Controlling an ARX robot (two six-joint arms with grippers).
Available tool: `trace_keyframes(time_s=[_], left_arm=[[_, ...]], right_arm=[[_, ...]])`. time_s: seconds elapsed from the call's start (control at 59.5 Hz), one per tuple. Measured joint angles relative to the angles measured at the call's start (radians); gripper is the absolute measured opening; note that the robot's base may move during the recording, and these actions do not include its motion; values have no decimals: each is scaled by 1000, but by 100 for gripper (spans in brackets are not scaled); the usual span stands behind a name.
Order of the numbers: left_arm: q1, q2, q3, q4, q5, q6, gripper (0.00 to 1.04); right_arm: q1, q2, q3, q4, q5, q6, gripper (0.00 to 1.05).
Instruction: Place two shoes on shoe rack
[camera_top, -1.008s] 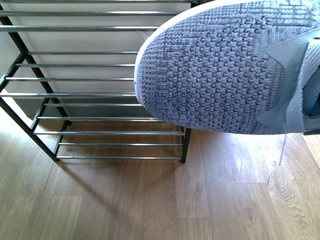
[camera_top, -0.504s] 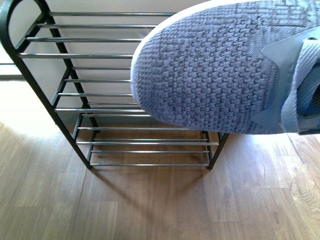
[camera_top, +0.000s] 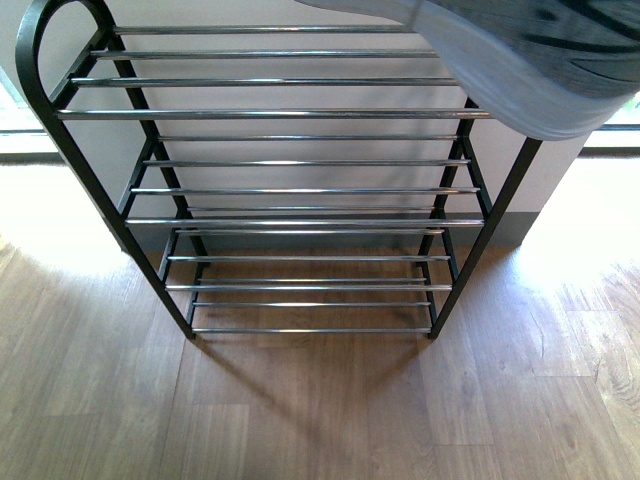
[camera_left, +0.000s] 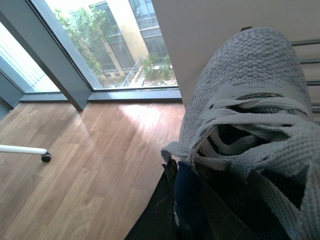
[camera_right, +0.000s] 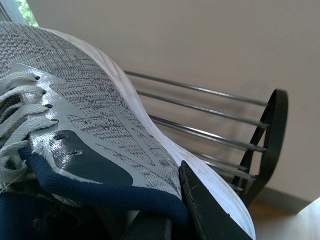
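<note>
The shoe rack stands on the wooden floor, and no shoe lies yet on the bars that show. Each arm carries one grey sneaker.

In the right wrist view the right gripper is closed on the right sneaker. One black finger presses the outside of the navy collar near the heel. The other finger is hidden, probably inside the shoe. This sneaker hangs above the top chrome bars, near the rounded side piece. The blurred grey shape at the upper right of the front view is most likely the same shoe.

In the left wrist view the left gripper shows only as a dark part at the navy lining of the left sneaker. It appears to pinch the collar, and some rack bars show beside the toe.

Several things can go wrong from here. Each shoe is held only by a soft knit edge, so it can turn or slip out when the sole touches a bar. The bars are smooth and have gaps between them, so a sole that is set down tilted can slide, or its toe can drop through. The rack looks several shoes wide, but one shoe can still push the other or strike the side piece.
</note>
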Motion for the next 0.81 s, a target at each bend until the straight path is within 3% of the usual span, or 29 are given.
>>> trace_keyframes(time_s=[0.269,0.403,0.806], left_arm=[[0,0,0,0,-17,0,2],[0,0,0,0,-8,0,2],[0,0,0,0,-14,0,2]], right_arm=[[18,435,506,-290,182,426,1],[-1,534,576,-374,205,663,1],[-45,699,689,-409,297,856,1]])
